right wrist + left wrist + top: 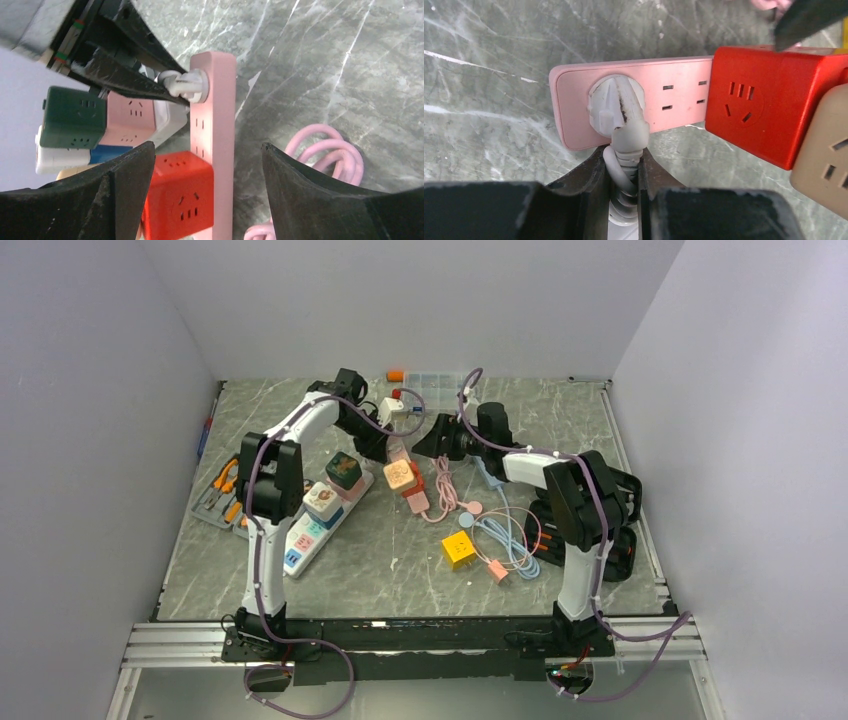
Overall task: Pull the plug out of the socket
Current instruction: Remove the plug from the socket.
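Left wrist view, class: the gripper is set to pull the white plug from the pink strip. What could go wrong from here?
1. The left gripper pinches the ribbed cord collar, not the white plug body, so a pull may slip or strain the cord.
2. The right gripper stands open short of the pink power strip, so the unheld strip may come along with the plug, dragging the red cube adapter on it.

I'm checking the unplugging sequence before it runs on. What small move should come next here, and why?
Probably advance and close the right gripper on the pink strip to brace it: its jaws stand open short of the strip, while the left gripper pinches the seated white plug.
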Robot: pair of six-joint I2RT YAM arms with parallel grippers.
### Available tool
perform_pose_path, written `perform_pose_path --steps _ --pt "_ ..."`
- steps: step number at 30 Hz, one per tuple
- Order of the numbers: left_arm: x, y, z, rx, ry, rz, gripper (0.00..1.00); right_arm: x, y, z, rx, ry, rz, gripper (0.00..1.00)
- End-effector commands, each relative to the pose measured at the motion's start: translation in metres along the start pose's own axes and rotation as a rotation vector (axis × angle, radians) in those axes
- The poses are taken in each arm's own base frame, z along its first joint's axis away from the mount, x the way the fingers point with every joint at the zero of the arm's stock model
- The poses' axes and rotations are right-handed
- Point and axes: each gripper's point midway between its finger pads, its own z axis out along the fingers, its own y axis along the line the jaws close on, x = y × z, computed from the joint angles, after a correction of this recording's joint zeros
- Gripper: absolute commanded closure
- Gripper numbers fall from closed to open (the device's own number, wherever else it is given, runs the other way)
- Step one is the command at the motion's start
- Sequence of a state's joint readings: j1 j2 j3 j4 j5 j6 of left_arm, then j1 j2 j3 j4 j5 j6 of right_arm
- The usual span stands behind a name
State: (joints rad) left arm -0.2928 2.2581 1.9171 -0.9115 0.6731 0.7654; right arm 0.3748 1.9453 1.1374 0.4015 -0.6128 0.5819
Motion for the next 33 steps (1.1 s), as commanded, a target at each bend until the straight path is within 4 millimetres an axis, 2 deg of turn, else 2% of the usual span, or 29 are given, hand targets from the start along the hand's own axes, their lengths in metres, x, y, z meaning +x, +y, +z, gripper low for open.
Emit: perform_pose_path --steps 1,7,10,14,20,28,33 --pt "-0.052 -0.047 -0.047 0.107 -0.164 0.077 1.0 -0.034 0.033 0.01 -0.113 -0.08 -0.059 0.21" --pt "-0.058 -0.059 -0.059 0.152 -0.202 0.086 1.0 -0.018 0.044 0.026 -0.161 -0.047 -0.083 0.2" --pt "-0.06 -0.063 -0.062 0.169 -0.213 0.089 1.0 -0.002 0.043 0.036 -0.154 -0.01 -0.1 0.2" --pt "-0.06 -0.066 -0.065 0.179 -0.221 0.091 1.0 0.019 0.031 0.044 -0.123 0.029 -0.108 0.2" --pt "-0.058 -0.071 -0.067 0.19 -0.224 0.095 1.0 0.03 0.031 0.044 -0.164 0.039 -0.089 0.25" --pt "-0.058 -0.076 -0.069 0.212 -0.233 0.102 1.0 0.03 0.046 0.042 -0.257 0.022 -0.061 0.65" --pt "-0.053 -0.083 -0.07 0.248 -0.224 0.105 1.0 0.026 0.053 0.035 -0.264 0.018 -0.078 0.97"
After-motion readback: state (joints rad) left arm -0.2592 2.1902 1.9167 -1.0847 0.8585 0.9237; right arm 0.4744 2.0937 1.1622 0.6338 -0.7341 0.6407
